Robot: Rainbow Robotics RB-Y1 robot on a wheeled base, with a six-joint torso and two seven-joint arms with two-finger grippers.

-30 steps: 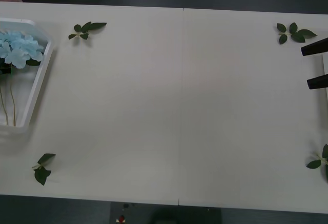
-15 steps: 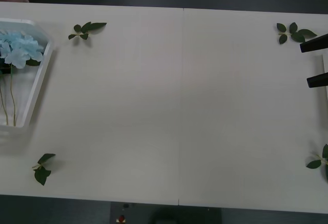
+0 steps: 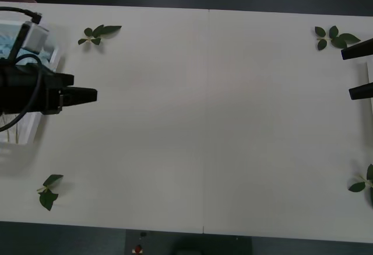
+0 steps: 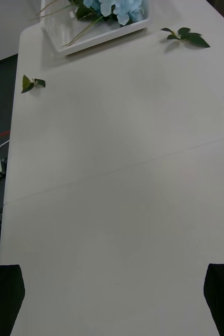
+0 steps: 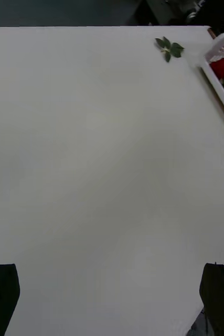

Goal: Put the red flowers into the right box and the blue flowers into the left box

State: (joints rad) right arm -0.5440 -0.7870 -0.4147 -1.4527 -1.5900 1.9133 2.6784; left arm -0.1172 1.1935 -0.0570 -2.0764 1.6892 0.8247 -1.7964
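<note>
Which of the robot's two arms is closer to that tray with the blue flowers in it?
The left. Its tool sits right beside the left box holding the blue flowers; the right tool is across the table at the far right edge.

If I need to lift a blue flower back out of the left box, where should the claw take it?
Grip a thin green stem, not the fluffy blue flower head, which would likely crush. In the right wrist view the stems lie flat and bare in the left box, trailing away from the heads. Come straight down from above, closing across a stem; the raised rim blocks a sideways approach. The left claw is nearest.
</note>
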